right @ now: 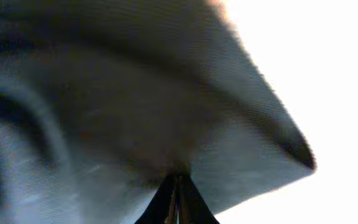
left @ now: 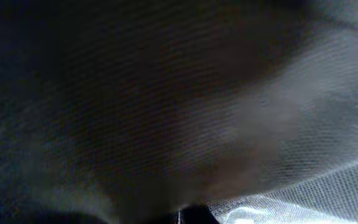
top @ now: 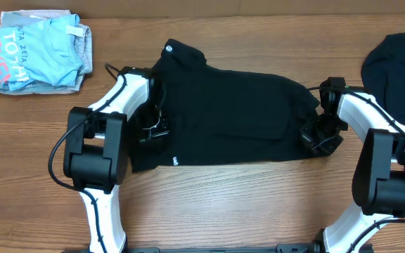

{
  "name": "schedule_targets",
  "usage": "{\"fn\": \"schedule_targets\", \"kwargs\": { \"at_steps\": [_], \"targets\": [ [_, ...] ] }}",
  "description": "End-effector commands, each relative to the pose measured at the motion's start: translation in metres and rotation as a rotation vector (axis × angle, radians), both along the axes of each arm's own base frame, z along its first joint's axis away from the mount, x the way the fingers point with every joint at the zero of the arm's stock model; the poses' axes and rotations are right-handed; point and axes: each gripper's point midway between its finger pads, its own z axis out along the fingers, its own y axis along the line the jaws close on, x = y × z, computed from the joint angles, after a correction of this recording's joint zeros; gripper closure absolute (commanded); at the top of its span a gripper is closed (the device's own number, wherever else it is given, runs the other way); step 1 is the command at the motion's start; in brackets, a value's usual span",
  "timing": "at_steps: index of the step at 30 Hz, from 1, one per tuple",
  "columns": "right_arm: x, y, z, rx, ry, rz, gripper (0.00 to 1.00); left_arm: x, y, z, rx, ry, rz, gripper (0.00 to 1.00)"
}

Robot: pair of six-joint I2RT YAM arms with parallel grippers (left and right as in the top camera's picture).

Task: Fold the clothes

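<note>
A black T-shirt lies spread in the middle of the wooden table, with a small white logo at its front left corner and a white neck label at the top left. My left gripper is at the shirt's left edge, shut on the fabric. Black weave fills the left wrist view. My right gripper is at the shirt's right edge, shut on the fabric. In the right wrist view the closed fingers pinch a raised fold of the shirt.
A second black garment lies at the far right edge. A pile of light blue and pale folded clothes sits at the back left. Bare wooden tabletop runs along the front.
</note>
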Motion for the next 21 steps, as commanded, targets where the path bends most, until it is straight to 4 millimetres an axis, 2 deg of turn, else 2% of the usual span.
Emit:
{"fn": "schedule_targets", "kwargs": {
  "at_steps": [1,6,9,14,16,17,18,20,21],
  "targets": [
    [-0.010,-0.026,0.008,-0.162,0.026,-0.086,0.96,-0.029,0.037,-0.022,0.157,0.118,0.073,0.96],
    [-0.019,-0.028,0.022,-0.183,0.035,-0.096,0.96,-0.033,0.054,-0.007,0.239,0.123,0.118,0.96],
    [-0.021,-0.028,0.034,-0.184,0.013,-0.098,0.96,-0.030,0.064,0.013,0.301,0.073,0.131,0.96],
    [-0.019,-0.026,0.064,-0.179,-0.077,-0.106,0.96,-0.017,0.064,0.052,0.278,-0.078,0.152,0.96],
    [-0.012,-0.018,0.077,-0.131,-0.151,-0.069,0.96,-0.010,0.063,0.066,0.259,-0.145,0.144,0.91],
    [-0.006,-0.010,0.083,-0.082,-0.198,-0.019,0.96,-0.006,0.062,0.071,0.247,-0.180,0.132,0.83],
    [0.002,0.002,0.090,-0.012,-0.258,0.052,0.96,-0.001,0.060,0.076,0.235,-0.220,0.123,0.65],
    [0.014,0.021,0.099,0.098,-0.344,0.157,0.90,0.008,0.056,0.081,0.204,-0.272,0.118,0.01],
    [0.019,0.029,0.102,0.144,-0.376,0.201,0.84,0.012,0.052,0.082,0.180,-0.294,0.117,0.00]
  ]
}}
